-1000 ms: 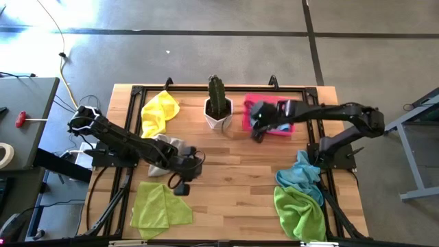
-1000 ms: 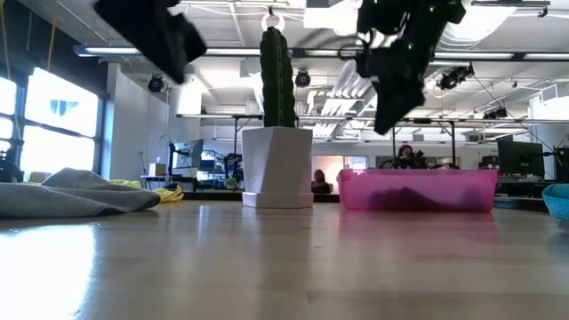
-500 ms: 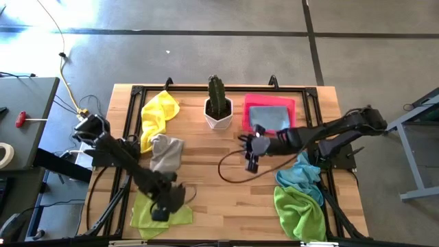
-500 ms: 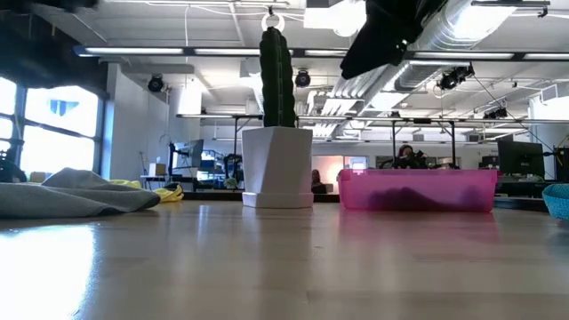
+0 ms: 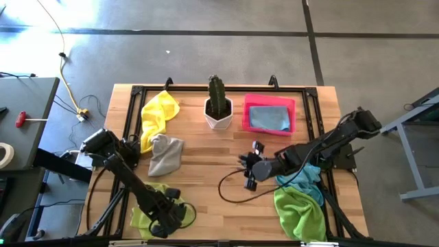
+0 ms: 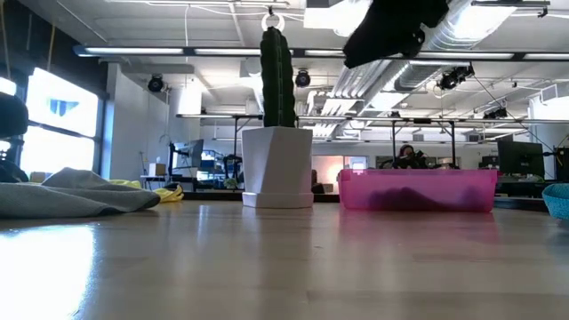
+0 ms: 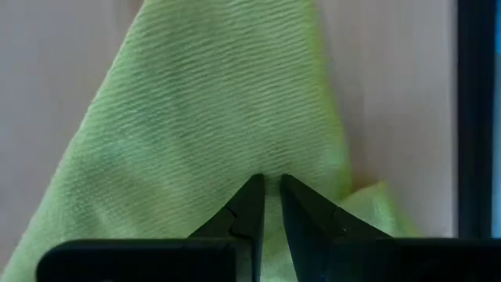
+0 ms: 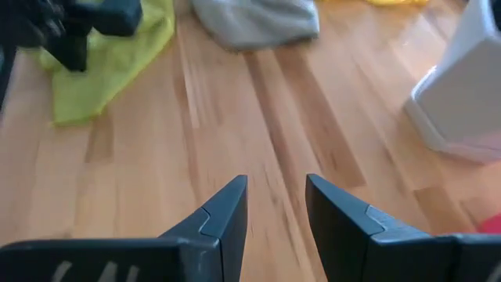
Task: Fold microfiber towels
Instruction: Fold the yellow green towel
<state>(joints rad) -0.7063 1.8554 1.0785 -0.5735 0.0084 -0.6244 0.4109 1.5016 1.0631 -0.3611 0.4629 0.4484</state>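
I'm holding my left hand [image 5: 162, 223], fingers nearly pressed together, over the lime towel [image 5: 145, 209] at the counter's [image 5: 206, 158] near-left corner. My right hand [image 5: 251, 173] is hovering spread mid-counter; cactus pot [image 5: 218, 113] and pink tray [image 5: 269, 103] are sitting beyond, grey towel off to the left.

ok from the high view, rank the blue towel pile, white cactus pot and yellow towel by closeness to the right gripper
From the right gripper:
1. Blue towel pile, beside it toward the table's right edge.
2. White cactus pot, at the back, middle.
3. Yellow towel, back left corner.
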